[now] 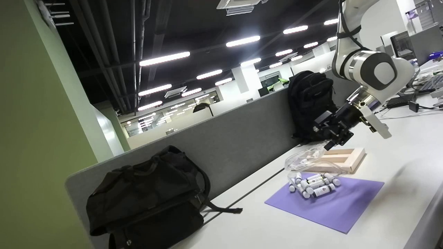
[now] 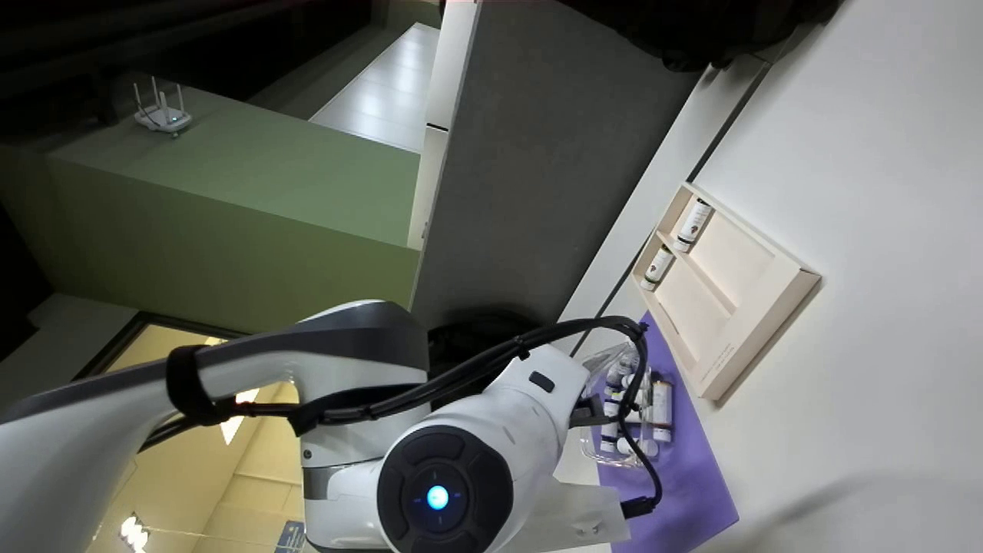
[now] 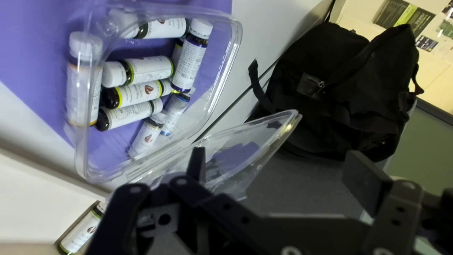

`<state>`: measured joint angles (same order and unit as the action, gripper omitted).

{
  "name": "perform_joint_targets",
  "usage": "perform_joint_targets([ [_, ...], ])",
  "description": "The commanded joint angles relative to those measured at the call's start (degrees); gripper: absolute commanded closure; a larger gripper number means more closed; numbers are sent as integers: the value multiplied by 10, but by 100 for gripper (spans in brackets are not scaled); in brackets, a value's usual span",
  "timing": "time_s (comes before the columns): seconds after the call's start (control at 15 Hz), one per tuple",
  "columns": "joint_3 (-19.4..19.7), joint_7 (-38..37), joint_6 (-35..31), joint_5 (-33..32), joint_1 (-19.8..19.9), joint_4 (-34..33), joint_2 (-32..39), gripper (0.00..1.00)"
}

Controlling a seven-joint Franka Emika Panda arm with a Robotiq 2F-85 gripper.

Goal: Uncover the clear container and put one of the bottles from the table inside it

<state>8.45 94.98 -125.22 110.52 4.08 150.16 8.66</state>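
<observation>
On the purple mat (image 1: 346,204) the clear container (image 3: 226,67) stands with its see-through lid (image 3: 283,132) swung up, still joined along one side. Several white-labelled bottles (image 3: 150,69) lie inside. One larger bottle (image 2: 662,411) lies at the container's edge; whether it is within or beside the wall I cannot tell. A wooden tray (image 2: 760,322) next to the mat holds two more bottles (image 2: 693,225). My gripper (image 3: 283,173) is open by the raised lid, nothing held between its fingers. One finger (image 3: 196,166) overlaps the lid in the wrist view; contact is unclear.
A grey partition (image 1: 242,145) runs along the table (image 1: 249,228). One black backpack (image 1: 148,200) leans on it farther along, and another backpack (image 1: 309,103) stands behind the gripper. Cables and a keyboard (image 1: 434,83) lie at the table's far end.
</observation>
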Motion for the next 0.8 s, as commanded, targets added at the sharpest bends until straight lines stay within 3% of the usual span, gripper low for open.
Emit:
perform_joint_targets([
  [0.0, 6, 0, -2, 7, 8, -4, -14, 0],
  [0.73, 1, -26, -16, 6, 8, -44, -11, 0],
])
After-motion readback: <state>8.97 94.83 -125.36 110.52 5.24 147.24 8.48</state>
